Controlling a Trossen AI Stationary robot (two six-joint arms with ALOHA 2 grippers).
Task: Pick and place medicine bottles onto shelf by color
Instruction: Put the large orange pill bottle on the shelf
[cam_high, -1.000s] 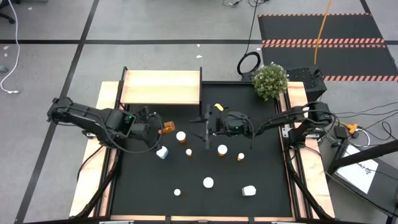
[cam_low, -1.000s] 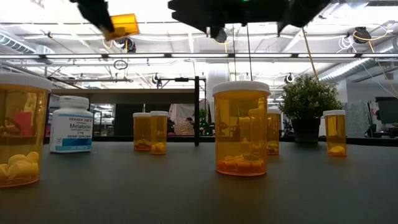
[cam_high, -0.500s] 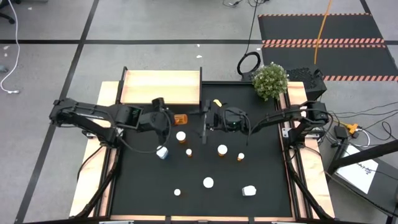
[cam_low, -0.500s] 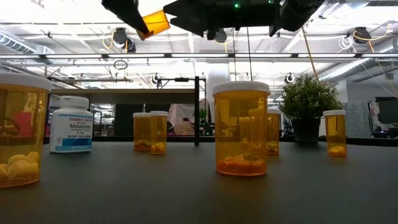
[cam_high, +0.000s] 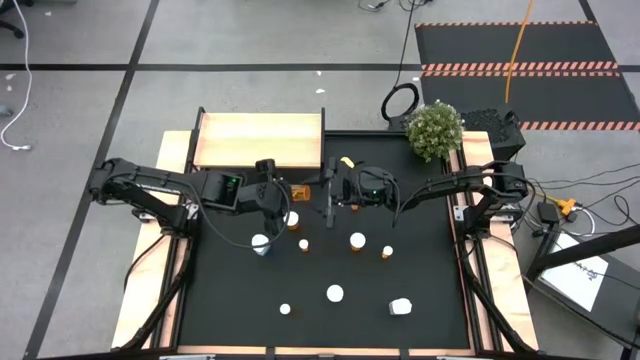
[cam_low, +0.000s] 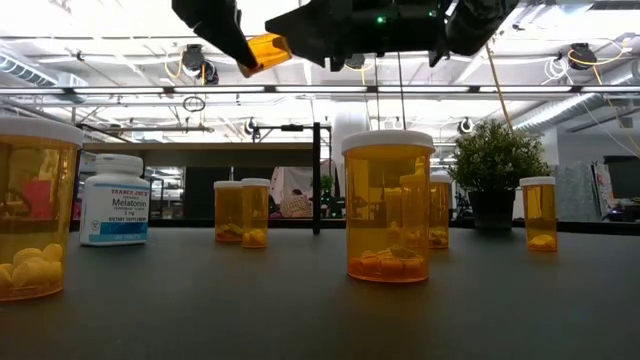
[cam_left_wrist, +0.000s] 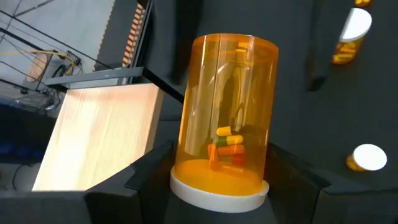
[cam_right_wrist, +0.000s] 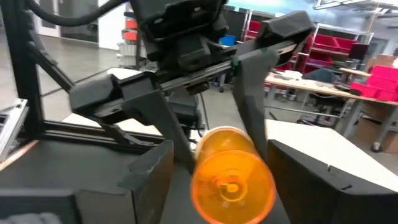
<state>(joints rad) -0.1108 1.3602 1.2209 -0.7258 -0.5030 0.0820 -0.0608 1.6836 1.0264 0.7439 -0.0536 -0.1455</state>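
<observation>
From above, my left gripper (cam_high: 283, 190) holds an orange bottle (cam_high: 296, 190) over the mat (cam_high: 420, 290), just beside the shelf (cam_high: 258, 139); my right gripper (cam_high: 328, 192) faces it.

At table height, the bottle (cam_low: 262, 50) hangs tilted above 7 standing bottles.

My left wrist shows my fingers clamped on it near its white cap (cam_left_wrist: 219, 190).

My right wrist shows my fingers (cam_right_wrist: 146, 180) apart either side of the bottle's base, perhaps not touching.

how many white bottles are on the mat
2: one white bottle by the left arm, the other white bottle lower right in the high view. Arms may hide more.
</observation>
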